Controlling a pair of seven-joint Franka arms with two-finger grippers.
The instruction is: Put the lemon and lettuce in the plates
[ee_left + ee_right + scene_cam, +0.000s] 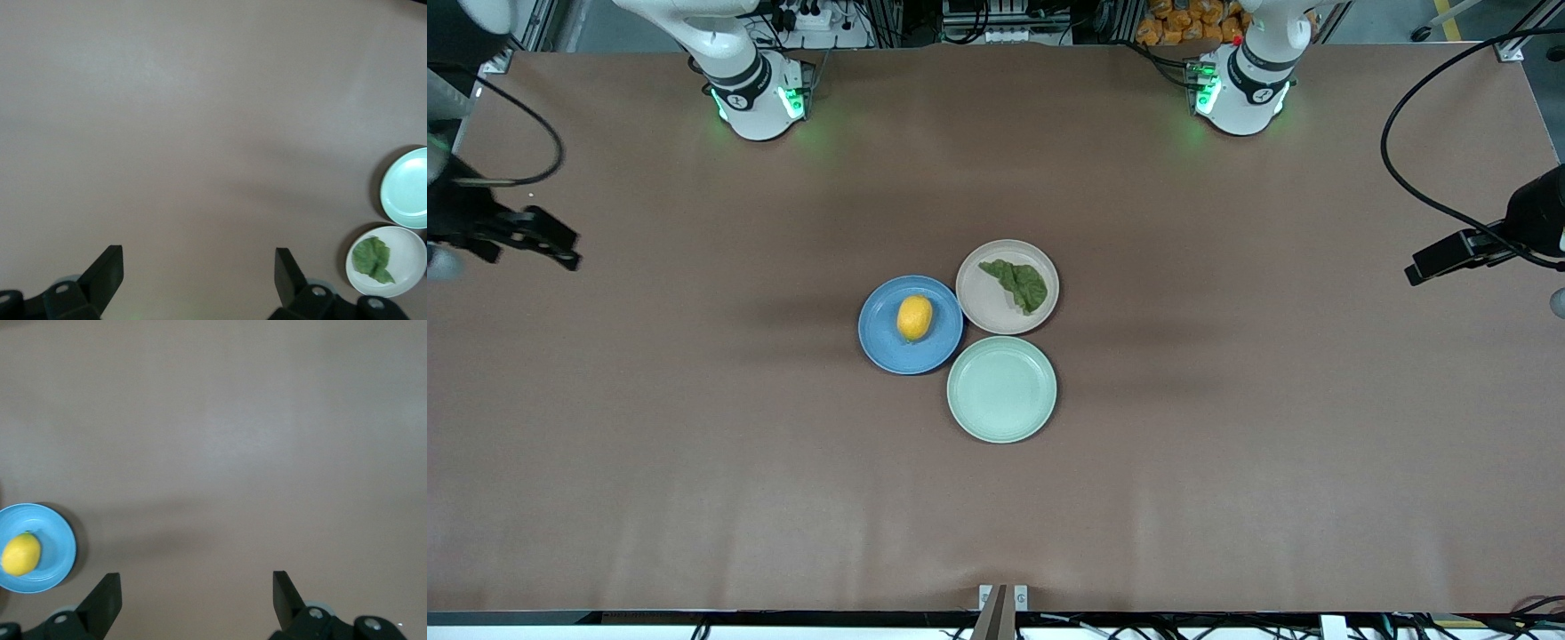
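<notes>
No brand, label or readable writing shows on anything here.

Taking the mint-green plate (1001, 388) as the landmark, in the middle of the brown worktop (694, 444): the blue plate (889, 347) lies touching it, a little farther from the front camera and toward the right arm's end. The lemon (914, 317) rests in the blue plate, near its centre. The beige-pink plate (983, 302) also touches the mint-green plate, directly farther from the front camera. The lettuce (1016, 283) lies flat in the beige-pink plate, toward the left arm's end of it. The mint-green plate holds nothing.

The left pincer (1449, 258) hangs over the worktop's edge at the left arm's end, well apart from the mint-green plate, fingers spread wide and holding nothing. The right pincer (534, 238) hangs over the right arm's end of the worktop, equally well apart, likewise spread wide and holding nothing. The left arm waits; the right arm is moving.

The left wrist view shows the left pincer (199, 277) over bare worktop, with the mint-green plate (405, 190) and the lettuce (372, 259) on its beige-pink plate (408, 263); neither lemon nor blue plate appears there. The right wrist view shows the right pincer (197, 600), the lemon (21, 554) and the blue plate (57, 540) only. Only the front view takes in all three plates at once
</notes>
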